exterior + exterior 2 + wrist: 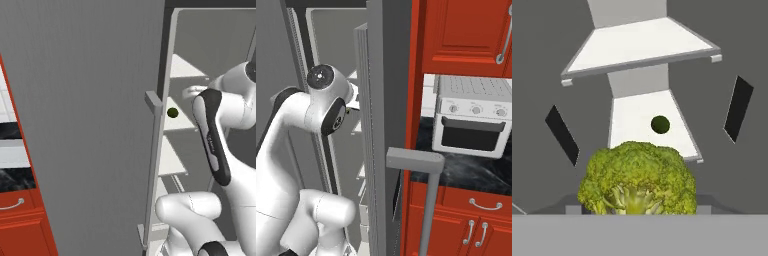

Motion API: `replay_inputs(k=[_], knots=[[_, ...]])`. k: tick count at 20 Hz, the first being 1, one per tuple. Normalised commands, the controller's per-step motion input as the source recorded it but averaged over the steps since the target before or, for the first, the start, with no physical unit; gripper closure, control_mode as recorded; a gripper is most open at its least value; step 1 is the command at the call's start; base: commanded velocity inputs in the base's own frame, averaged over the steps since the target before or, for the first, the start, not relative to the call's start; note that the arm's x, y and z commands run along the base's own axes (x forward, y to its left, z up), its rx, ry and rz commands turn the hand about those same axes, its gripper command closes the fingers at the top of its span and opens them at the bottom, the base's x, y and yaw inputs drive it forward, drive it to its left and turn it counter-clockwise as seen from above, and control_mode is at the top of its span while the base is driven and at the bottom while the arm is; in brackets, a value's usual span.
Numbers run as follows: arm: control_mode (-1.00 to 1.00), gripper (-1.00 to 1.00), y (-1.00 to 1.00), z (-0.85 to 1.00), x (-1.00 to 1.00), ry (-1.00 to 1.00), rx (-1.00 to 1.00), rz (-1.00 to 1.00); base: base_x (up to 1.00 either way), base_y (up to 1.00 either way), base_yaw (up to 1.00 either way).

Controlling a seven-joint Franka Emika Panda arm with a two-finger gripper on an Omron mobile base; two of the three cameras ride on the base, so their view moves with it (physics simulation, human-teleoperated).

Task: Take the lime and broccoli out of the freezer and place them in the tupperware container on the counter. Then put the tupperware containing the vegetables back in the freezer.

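Observation:
The bumpy yellow-green broccoli (637, 180) hangs close before the hand camera, in front of the freezer's white shelves, and hides the fingertips; my gripper is shut on it. Behind it the small dark-green lime (660, 124) rests on a white shelf (637, 107). From the left base the lime (172, 112) lies on a middle shelf, with my gripper (189, 92) reaching into the freezer just right of it. The freezer's ridged grey door (90, 125) stands open. The black marbled counter (466, 172) lies to the right. The tupperware container is out of view.
The door's edge and its vertical bar handle (428, 200) stand close to my arm's right side. A white toaster oven (471, 120) sits on the counter under red cabinets (466, 30). Another white shelf (642, 45) hangs above the lime's shelf.

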Motion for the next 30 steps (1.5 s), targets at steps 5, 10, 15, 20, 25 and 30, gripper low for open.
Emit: replay_inputs(k=[5,10,15,20,25,30], knots=[[-1.0,1.0,0.36,-0.45,-0.46,0.22,-0.14,-0.01,0.0,0.0,0.0],[-1.0,1.0,0.17,-0.36,-0.22,0.25,-0.08,-0.01,0.0,0.0,0.0],[1.0,1.0,0.11,-0.17,-0.4,0.11,-0.03,-0.01,-0.2,0.02,-0.01],[1.0,1.0,0.0,0.0,0.0,0.0,0.0,0.0,-1.0,0.27,-0.03],[1.0,1.0,0.0,0.0,0.0,0.0,0.0,0.0,-0.57,0.93,0.0],[1.0,1.0,0.0,0.0,0.0,0.0,0.0,0.0,-0.02,1.0,0.0]])
